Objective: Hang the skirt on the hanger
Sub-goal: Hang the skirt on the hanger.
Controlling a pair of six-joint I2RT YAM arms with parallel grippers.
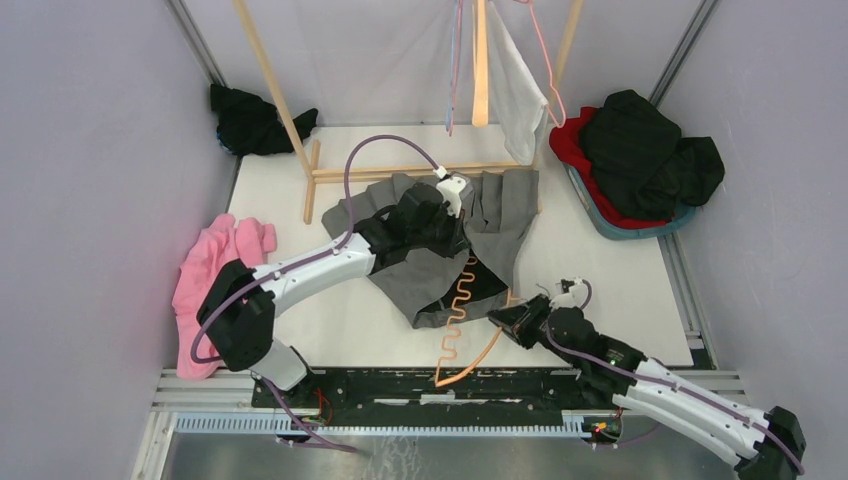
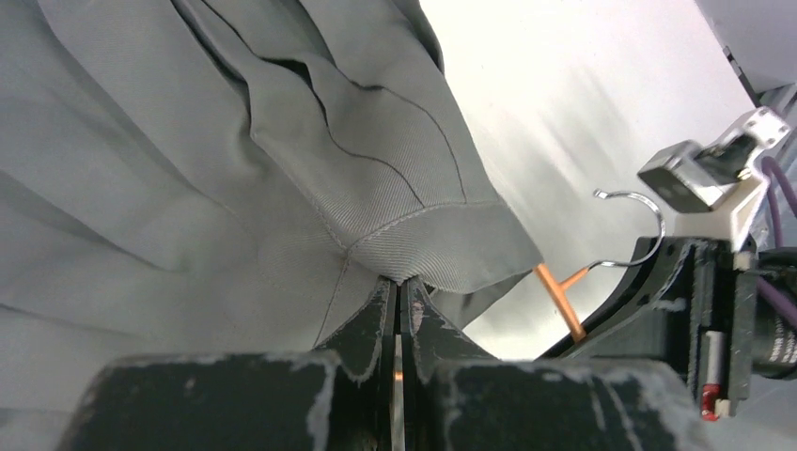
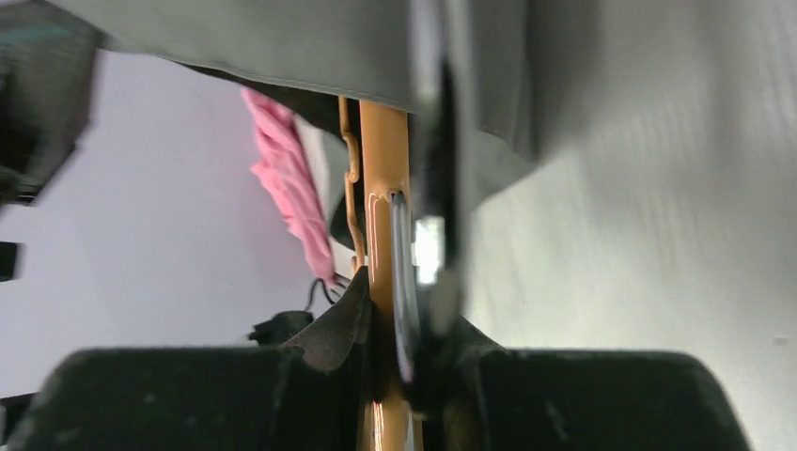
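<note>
**We pinch the skirt on the left and clamp the hanger on the right.**

Our left tool (image 2: 398,291) is shut tight on a stitched edge of the grey pleated skirt (image 2: 235,141), which lies heaped mid-tabletop (image 1: 330,320), overlapping the orange hanger (image 1: 462,298). Our right tool (image 3: 395,315) is closed narrowly around the hanger's bar, near its hook. We judge the cloth light, soft and floppy, apt to slide off. The firmer stitched band is the best hold. The hanger seems stiff, thin and smooth.

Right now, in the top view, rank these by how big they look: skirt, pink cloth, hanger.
1. skirt
2. pink cloth
3. hanger: thin, and its top end runs under the skirt, so its full extent is unsure.
</note>
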